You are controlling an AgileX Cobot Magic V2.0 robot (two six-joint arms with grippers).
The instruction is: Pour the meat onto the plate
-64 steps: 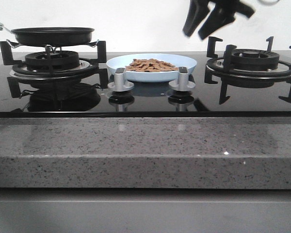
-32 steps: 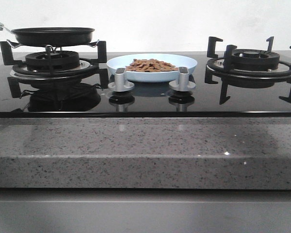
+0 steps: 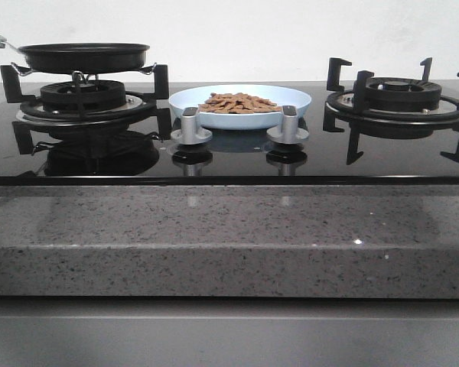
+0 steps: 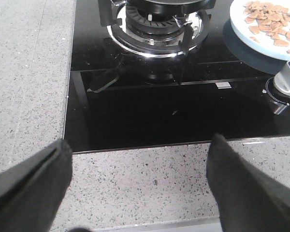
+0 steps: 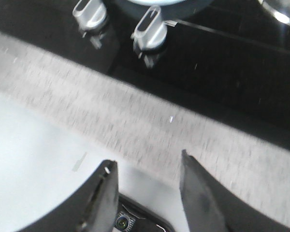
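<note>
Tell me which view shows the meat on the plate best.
The front view: the whole heap of meat shows, lying in the middle of the pale-blue plate behind the two knobs. The left wrist view catches only part of the meat at the frame's corner. The right wrist view is blurred and shows no meat.

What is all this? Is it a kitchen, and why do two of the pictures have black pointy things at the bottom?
It is a stove top, and a robot with two arms works at it. One picture looks straight ahead over the stove. The other two come from little cameras on the robot's wrists, so the black pointy things are its own fingers. The left gripper and the right gripper are both open and hold nothing. On the stove, a black frying pan sits on the left burner. The pale-blue plate sits in the middle behind two silver knobs, and the meat is already heaped on it.
</note>
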